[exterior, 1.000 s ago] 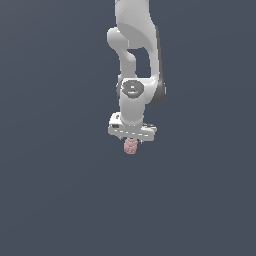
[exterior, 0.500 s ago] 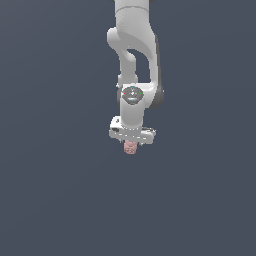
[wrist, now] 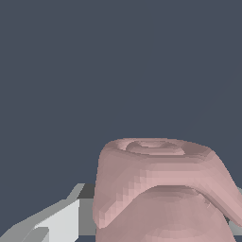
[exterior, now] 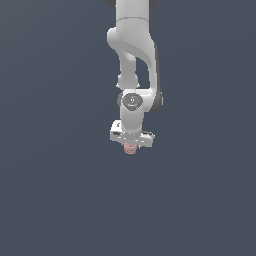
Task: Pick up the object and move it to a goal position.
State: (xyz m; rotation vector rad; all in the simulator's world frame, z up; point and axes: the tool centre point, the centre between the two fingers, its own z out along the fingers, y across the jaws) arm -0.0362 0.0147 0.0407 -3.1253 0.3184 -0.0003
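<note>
The small dusty-pink ridged object (exterior: pixel 130 149) rests on the ground just under the white gripper (exterior: pixel 131 147) in the middle of the exterior view. The gripper is shut on it and it is still on the ground, with only its lower part showing below the hand. In the wrist view the pink object (wrist: pixel 158 189) fills the near part of the picture, and one white finger (wrist: pixel 56 221) shows beside it. The other finger is mostly hidden behind the object.
The white arm (exterior: pixel 134 55) comes down from the top of the exterior view. Behind it is a plain dark grey-blue ground (exterior: pixel 50 190) with no other objects or goal marker in view.
The arm has shifted very slightly downward in the exterior view. The grip has not changed.
</note>
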